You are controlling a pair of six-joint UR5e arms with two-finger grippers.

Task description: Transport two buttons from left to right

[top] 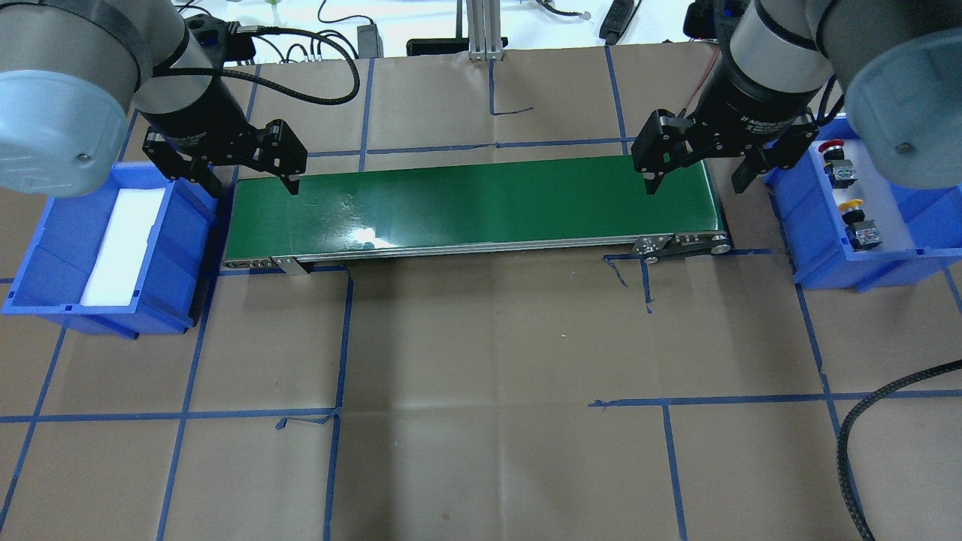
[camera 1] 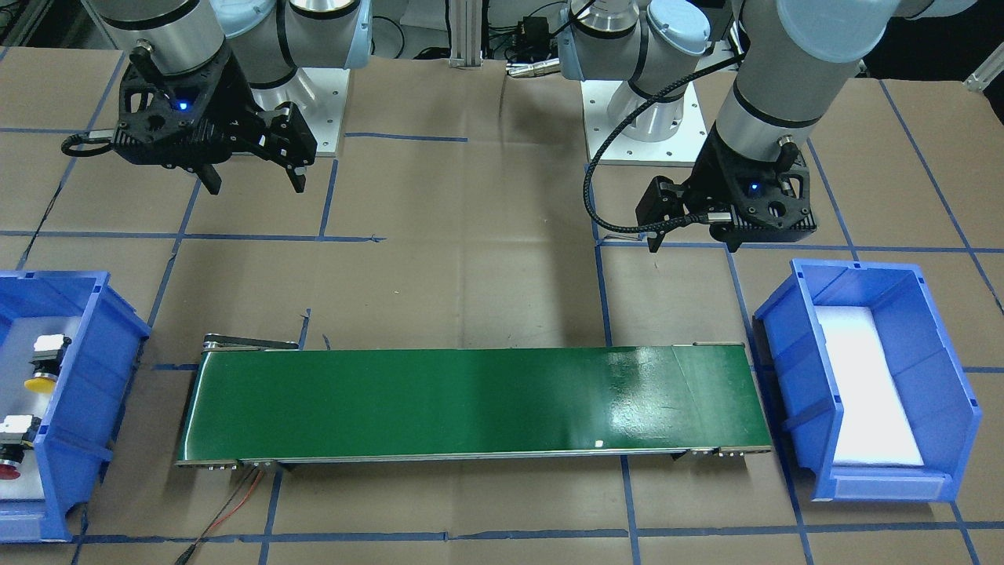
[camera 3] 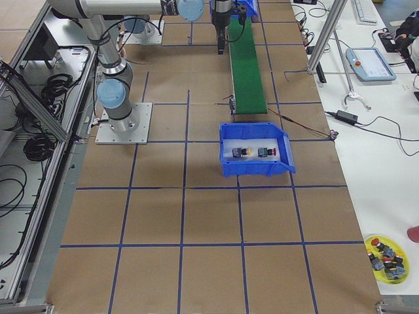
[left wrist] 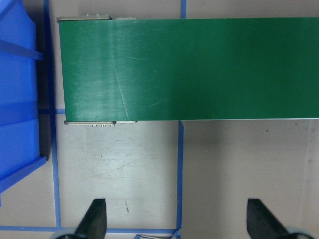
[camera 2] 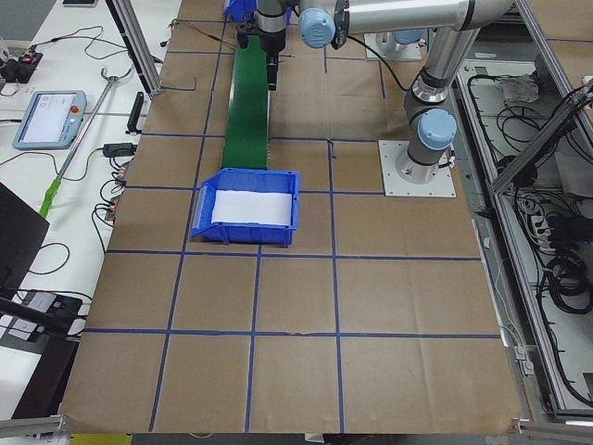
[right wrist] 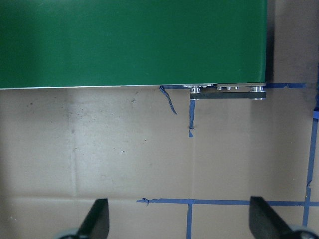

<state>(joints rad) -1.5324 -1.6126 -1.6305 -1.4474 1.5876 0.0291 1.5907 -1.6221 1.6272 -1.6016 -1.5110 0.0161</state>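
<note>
The yellow-capped button (top: 851,205) and the red-capped button (top: 830,146) lie in a blue bin (top: 864,272) at the belt's end on my right side. They also show in the front view, yellow (camera 1: 39,383) and red (camera 1: 8,471). My right gripper (top: 695,182) is open and empty, hovering over the table near the green conveyor belt's (top: 473,203) right end, beside that bin. My left gripper (top: 249,182) is open and empty above the table near the belt's left end. In the wrist views, the left gripper (left wrist: 177,219) and right gripper (right wrist: 179,219) each have their fingers spread wide.
An empty blue bin (top: 98,319) with a white liner stands at the belt's left end. Blue tape lines cross the brown table. A yellow dish (camera 3: 386,256) with several spare buttons sits on the side bench. A black cable (top: 872,421) hangs at the near right.
</note>
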